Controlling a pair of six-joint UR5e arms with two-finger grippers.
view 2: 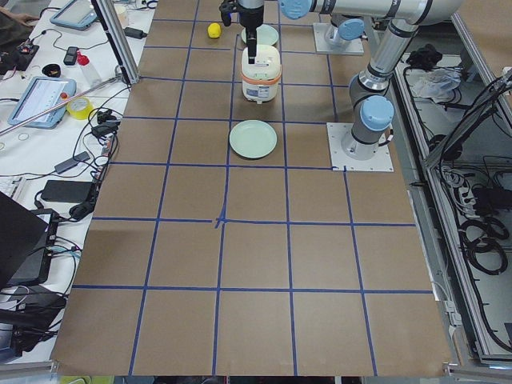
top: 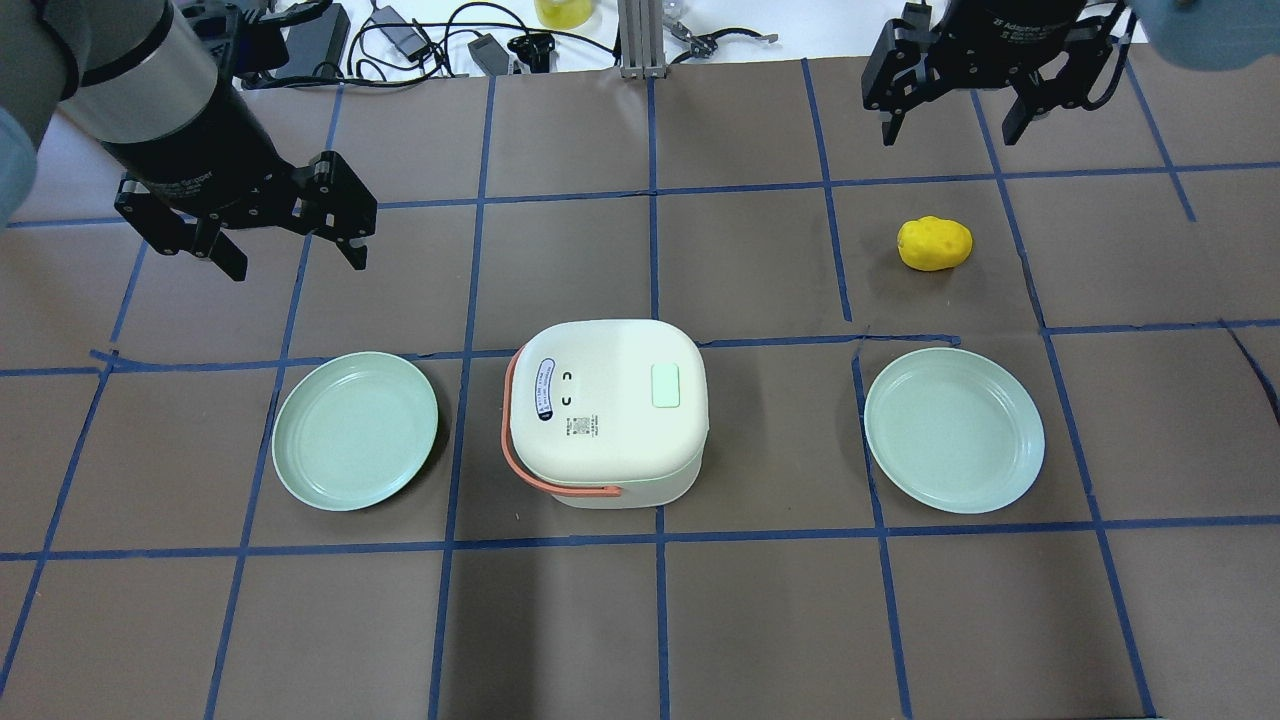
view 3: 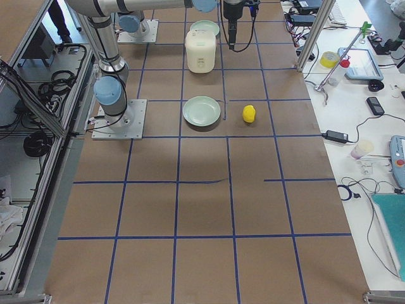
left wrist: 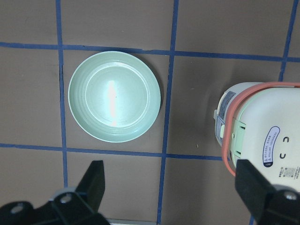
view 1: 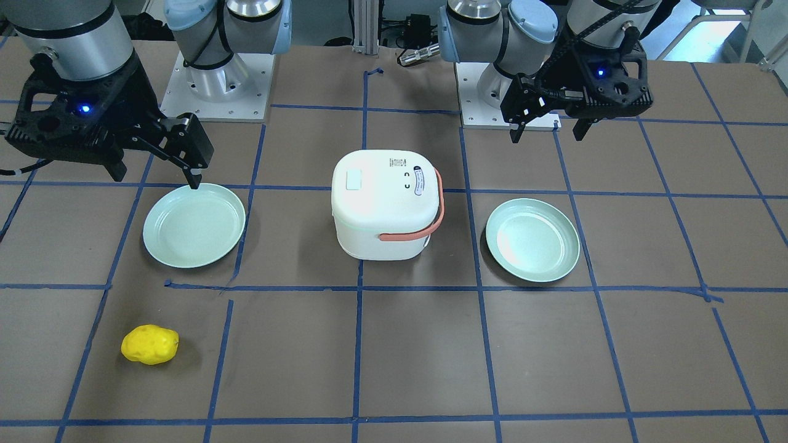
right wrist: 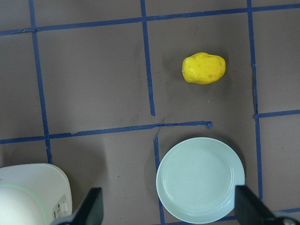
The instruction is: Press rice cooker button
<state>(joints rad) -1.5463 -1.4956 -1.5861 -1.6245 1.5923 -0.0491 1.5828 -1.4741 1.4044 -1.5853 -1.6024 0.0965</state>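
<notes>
Nothing done yet: left gripper (top: 296, 252) and right gripper (top: 950, 128) both released, empty, well apart from rice cooker (top: 605, 420), button (top: 666, 385) untouched.

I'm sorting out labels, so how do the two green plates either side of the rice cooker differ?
The left plate lies closer to the rice cooker, on its handle side; the right plate lies farther off, on its button side. Only the right plate has the yellow potato nearby. Both are round, pale green and empty.
</notes>
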